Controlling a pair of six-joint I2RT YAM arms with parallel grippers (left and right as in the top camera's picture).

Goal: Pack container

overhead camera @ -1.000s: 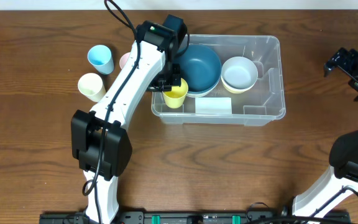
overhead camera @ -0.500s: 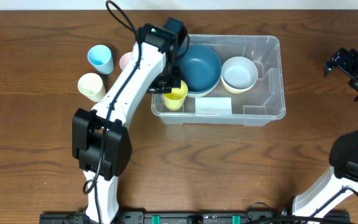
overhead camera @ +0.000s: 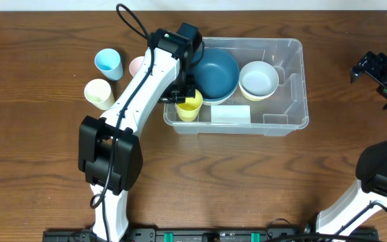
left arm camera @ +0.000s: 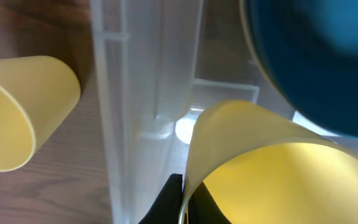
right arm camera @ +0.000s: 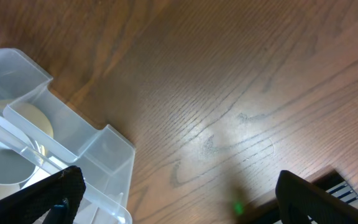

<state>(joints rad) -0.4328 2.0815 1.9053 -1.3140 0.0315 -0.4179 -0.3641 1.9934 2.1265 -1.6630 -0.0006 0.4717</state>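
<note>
The clear plastic container stands in the middle of the table, holding a dark blue bowl and a white bowl. My left gripper is shut on the rim of a yellow cup in the container's front left corner. In the left wrist view the black fingers pinch the yellow cup wall at the left gripper, just inside the container wall. My right gripper hangs open at the far right. Nothing lies between its fingers in the right gripper view.
Left of the container, on the table, stand a light blue cup, a cream cup and a pink cup partly hidden by the left arm. A white label lies on the container's base.
My left gripper has shifted the yellow cup very slightly toward the container's front wall. The right arm has not moved.
</note>
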